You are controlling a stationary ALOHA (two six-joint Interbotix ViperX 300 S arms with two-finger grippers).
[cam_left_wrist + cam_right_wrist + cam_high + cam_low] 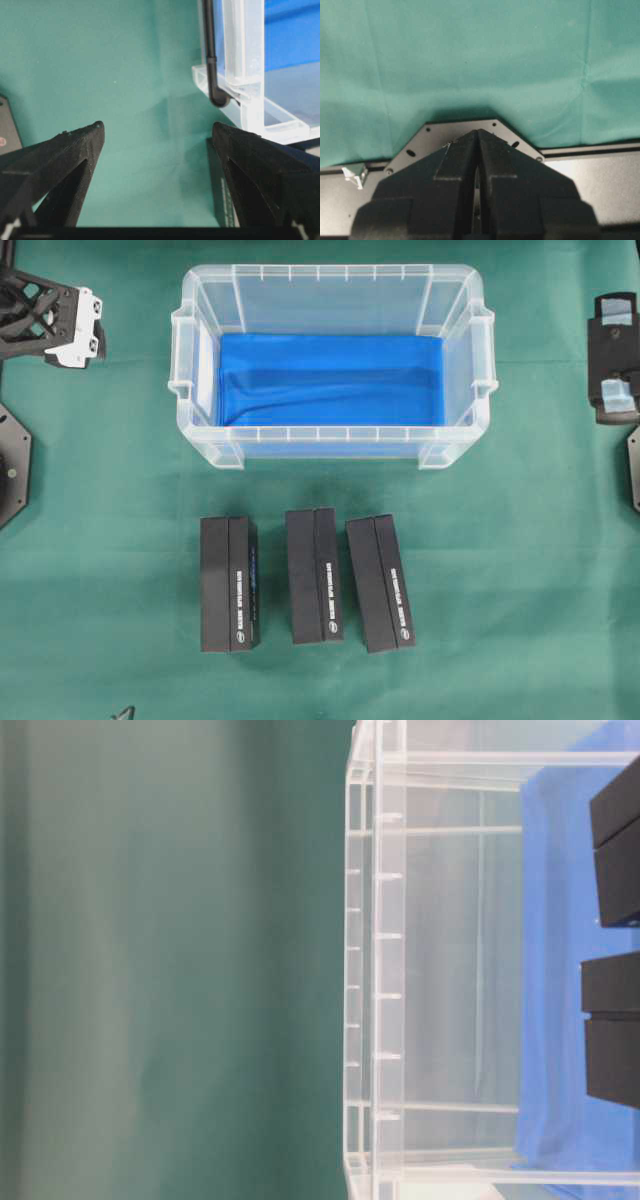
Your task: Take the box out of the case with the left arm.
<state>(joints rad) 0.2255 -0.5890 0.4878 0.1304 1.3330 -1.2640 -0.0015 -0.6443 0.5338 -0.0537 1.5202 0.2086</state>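
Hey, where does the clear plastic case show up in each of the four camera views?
Overhead: the case fills the upper centre, blue lining inside, three black boxes in front of it.
Table-level: it fills the right half, seen turned sideways.
Left wrist: only a corner, upper right.
Right wrist: not in it.
Shared landmark: the green cloth is in all four views.

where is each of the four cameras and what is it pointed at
Overhead: above, looking down on the case, three black boxes, both arms at the edges.
Table-level: low on the cloth, turned sideways, facing the case wall; no robot shows.
Left wrist: behind the open left gripper, facing cloth and a case corner.
Right wrist: behind the shut right gripper, facing cloth.
Overhead, table-level and left wrist share the case.
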